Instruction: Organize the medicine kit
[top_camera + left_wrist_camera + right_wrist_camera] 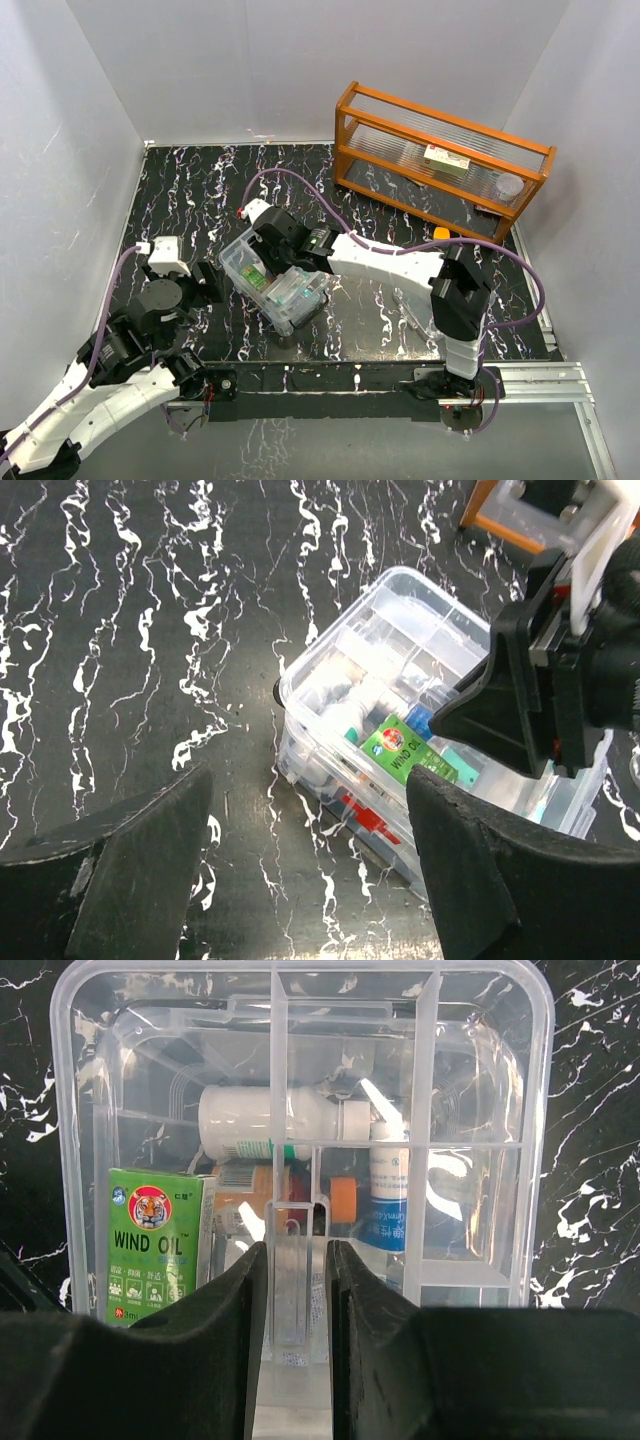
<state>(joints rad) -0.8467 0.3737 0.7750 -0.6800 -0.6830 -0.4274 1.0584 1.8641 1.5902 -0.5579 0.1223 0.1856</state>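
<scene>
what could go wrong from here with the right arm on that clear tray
1. The right jaws pinch only the thin centre tab of the clear divided tray; a lift might tilt it and spill the green Wind Oil carton.
2. The left jaws stand open beside the clear plastic medicine box, not gripping it, so the box may drag or rise with the tray.

Right gripper point(297, 1260) pinched narrow (left gripper point(310, 860) gapes wide).

Bright, even overhead light, glare on the clear medicine kit point(300, 1110), near claw fingers point(140, 870) blurred.
</scene>
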